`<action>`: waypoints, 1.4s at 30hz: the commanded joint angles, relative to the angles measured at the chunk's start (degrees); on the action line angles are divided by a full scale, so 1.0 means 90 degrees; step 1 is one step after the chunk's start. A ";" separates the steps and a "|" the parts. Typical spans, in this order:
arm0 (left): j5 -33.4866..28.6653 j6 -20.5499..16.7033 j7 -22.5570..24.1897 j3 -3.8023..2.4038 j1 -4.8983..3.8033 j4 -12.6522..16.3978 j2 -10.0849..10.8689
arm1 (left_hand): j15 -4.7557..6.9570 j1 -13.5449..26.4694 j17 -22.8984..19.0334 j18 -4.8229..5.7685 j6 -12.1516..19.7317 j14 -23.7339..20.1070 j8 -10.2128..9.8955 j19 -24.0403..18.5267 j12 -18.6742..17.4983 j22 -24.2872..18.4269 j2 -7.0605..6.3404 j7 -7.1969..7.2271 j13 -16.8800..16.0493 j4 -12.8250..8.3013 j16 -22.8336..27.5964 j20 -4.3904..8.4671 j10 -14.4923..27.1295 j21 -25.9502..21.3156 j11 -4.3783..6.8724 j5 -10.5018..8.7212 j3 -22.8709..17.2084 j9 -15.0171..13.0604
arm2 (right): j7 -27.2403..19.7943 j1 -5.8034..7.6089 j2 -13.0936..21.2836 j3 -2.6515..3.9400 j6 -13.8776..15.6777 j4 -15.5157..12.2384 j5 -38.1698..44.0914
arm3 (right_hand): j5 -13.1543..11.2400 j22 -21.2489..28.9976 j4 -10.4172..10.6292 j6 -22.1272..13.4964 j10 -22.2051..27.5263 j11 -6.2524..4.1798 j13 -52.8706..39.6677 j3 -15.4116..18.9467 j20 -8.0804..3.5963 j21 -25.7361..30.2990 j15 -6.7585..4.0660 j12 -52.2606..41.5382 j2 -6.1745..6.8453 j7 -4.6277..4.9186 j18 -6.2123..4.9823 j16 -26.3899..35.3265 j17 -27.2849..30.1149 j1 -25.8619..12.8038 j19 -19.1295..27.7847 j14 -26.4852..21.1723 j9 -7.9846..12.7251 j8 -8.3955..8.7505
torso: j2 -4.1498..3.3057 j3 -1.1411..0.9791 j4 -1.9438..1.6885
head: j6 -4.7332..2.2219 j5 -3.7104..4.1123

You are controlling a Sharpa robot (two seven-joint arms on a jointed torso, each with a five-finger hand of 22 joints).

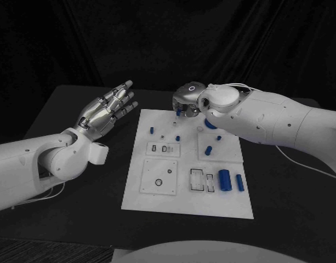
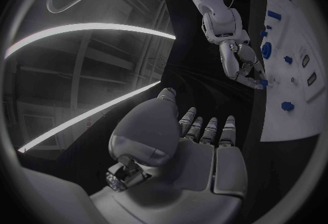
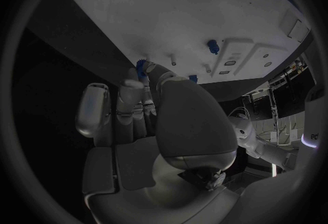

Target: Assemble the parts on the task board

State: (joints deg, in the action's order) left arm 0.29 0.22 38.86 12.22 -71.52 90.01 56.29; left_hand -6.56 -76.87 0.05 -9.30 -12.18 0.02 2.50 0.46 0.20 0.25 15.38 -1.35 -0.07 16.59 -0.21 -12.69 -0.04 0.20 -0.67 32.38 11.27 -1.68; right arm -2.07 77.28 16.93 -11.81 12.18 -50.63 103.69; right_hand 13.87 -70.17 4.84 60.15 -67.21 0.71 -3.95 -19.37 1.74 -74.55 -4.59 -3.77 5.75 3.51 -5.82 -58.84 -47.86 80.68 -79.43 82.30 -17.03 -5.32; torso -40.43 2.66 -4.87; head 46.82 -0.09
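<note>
The white task board (image 1: 185, 189) lies in the middle of the black table. Blue parts sit on it: two cylinders (image 1: 225, 179) near the right edge, a small peg (image 1: 209, 149), another (image 1: 153, 130) and a round gear (image 1: 210, 125) half hidden by my right arm. My right hand (image 1: 187, 101) reaches down over the board's far edge and pinches a small blue part (image 3: 141, 65) at its fingertips, just above the board (image 3: 205, 11). The left wrist view has that hand (image 2: 240, 63) with the blue part (image 2: 263, 83) at its tips. My left hand (image 1: 108, 109) is raised left of the board, fingers spread, holding nothing.
The board carries several recessed outlines and slots (image 1: 201, 179) on its near half. My right forearm (image 1: 278, 123) hangs over the board's far right corner. A thin cable (image 1: 302, 161) trails on the table to the right. Bare black table (image 1: 81, 213) lies left of the board.
</note>
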 commanded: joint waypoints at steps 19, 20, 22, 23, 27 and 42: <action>0.0010 0.0148 0.0602 -0.0006 -0.0011 -0.0070 -0.0044 | -0.0013 -0.0055 -0.0005 -0.0097 -0.0049 -0.0002 -0.0015 -0.0010 -0.0022 0.0004 0.0010 -0.0082 0.0008 -0.0001 0.0024 -0.0030 0.0005 0.0020 -0.0009 0.0036 -0.0041 -0.0012 | 0.0014 -0.0033 0.0006 -0.0003 -0.0222 -0.0062 0.0023 | -0.0043 0.0027 0.0004 -0.0111 0.0091 0.0011 0.0006 -0.0047 0.0044 0.0026 0.0044 0.0028 0.0022 0.0010 0.0109 0.0024 0.0049 -0.0055 0.0055 -0.0063 0.0020 0.0071 | 0.0002 -0.0003 0.0007 | 0.0095 0.0003; 0.0010 0.0150 0.0599 -0.0006 -0.0011 -0.0074 -0.0047 | -0.0013 -0.0055 -0.0005 -0.0097 -0.0049 -0.0002 -0.0015 -0.0010 -0.0022 0.0004 0.0010 -0.0082 0.0008 -0.0001 0.0024 -0.0030 0.0005 0.0020 -0.0009 0.0036 -0.0041 -0.0012 | 0.0014 -0.0033 0.0007 -0.0003 -0.0221 -0.0067 0.0023 | -0.0053 0.0025 0.0009 -0.0131 0.0107 0.0015 0.0006 -0.0050 0.0047 0.0029 0.0047 0.0030 0.0030 0.0012 0.0108 0.0028 0.0053 -0.0062 0.0060 -0.0070 0.0025 0.0088 | 0.0002 -0.0003 0.0007 | 0.0095 0.0003; 0.0010 0.0154 0.0595 -0.0006 -0.0011 -0.0080 -0.0050 | -0.0013 -0.0055 -0.0005 -0.0097 -0.0049 -0.0002 -0.0015 -0.0010 -0.0022 0.0004 0.0010 -0.0082 0.0008 -0.0001 0.0024 -0.0030 0.0005 0.0020 -0.0009 0.0036 -0.0041 -0.0012 | 0.0012 -0.0033 0.0010 -0.0003 -0.0221 -0.0075 0.0023 | -0.0056 0.0027 0.0010 -0.0139 0.0114 0.0015 0.0007 -0.0052 0.0048 0.0032 0.0048 0.0030 0.0032 0.0010 0.0108 0.0028 0.0053 -0.0062 0.0062 -0.0072 0.0026 0.0094 | 0.0003 0.0000 0.0002 | 0.0102 0.0003; 0.0010 0.0157 0.0592 -0.0006 -0.0011 -0.0084 -0.0052 | -0.0013 -0.0055 -0.0005 -0.0097 -0.0049 -0.0002 -0.0015 -0.0010 -0.0022 0.0004 0.0010 -0.0082 0.0008 -0.0001 0.0024 -0.0030 0.0005 0.0020 -0.0009 0.0036 -0.0041 -0.0012 | 0.0012 -0.0033 0.0012 -0.0003 -0.0223 -0.0080 0.0023 | -0.0056 0.0027 0.0010 -0.0139 0.0114 0.0015 0.0007 -0.0052 0.0048 0.0032 0.0048 0.0030 0.0032 0.0010 0.0108 0.0028 0.0053 -0.0062 0.0062 -0.0072 0.0026 0.0094 | 0.0003 0.0000 0.0002 | 0.0102 0.0003; 0.0010 0.0164 0.0586 -0.0006 -0.0011 -0.0095 -0.0057 | -0.0014 -0.0056 -0.0005 -0.0098 -0.0055 -0.0002 -0.0013 -0.0009 -0.0022 0.0006 0.0013 -0.0089 0.0008 0.0000 0.0024 -0.0032 0.0005 0.0021 -0.0010 0.0035 -0.0042 -0.0013 | 0.0014 -0.0034 0.0018 -0.0003 -0.0228 -0.0095 0.0023 | -0.0073 0.0025 0.0016 -0.0162 0.0132 0.0017 0.0006 -0.0055 0.0052 0.0035 0.0051 0.0029 0.0043 0.0007 0.0107 0.0036 0.0063 -0.0071 0.0067 -0.0082 0.0031 0.0114 | 0.0002 0.0002 0.0004 | 0.0120 0.0002; 0.0010 0.0179 0.0537 -0.0005 -0.0010 -0.0123 -0.0070 | -0.0016 -0.0057 -0.0005 -0.0099 -0.0055 -0.0002 -0.0012 -0.0007 -0.0022 0.0006 0.0016 -0.0099 0.0008 -0.0001 0.0024 -0.0036 0.0005 0.0023 -0.0014 0.0036 -0.0044 -0.0013 | 0.0189 -0.0038 0.0037 -0.0003 -0.0384 -0.0119 0.0023 | -0.0300 0.0221 0.0061 -0.1271 0.1182 0.0214 0.0031 -0.0022 0.0175 0.0297 0.0190 0.0033 0.0209 -0.0381 0.0054 0.0300 0.0354 -0.0156 0.0285 -0.0326 0.0361 0.0202 | 0.0004 0.0002 0.0001 | 0.0158 0.0001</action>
State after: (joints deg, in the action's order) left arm 0.32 1.11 38.86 12.24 -71.52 88.85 55.78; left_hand -6.56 -76.87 0.10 -9.30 -12.59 0.02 2.50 0.46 0.20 0.25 15.38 -1.75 -0.05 16.59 -0.21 -12.69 -0.02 0.20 -0.65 32.38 11.27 -1.73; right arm -1.99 77.08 17.16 -11.85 9.75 -51.58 103.66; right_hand 11.33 -68.30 5.32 49.23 -57.15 2.52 -3.70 -19.86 3.37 -72.01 -2.90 -3.78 7.18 0.42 -5.82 -56.33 -44.85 79.24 -77.14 79.58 -13.95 -3.71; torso -40.40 2.68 -4.86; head 48.17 -0.05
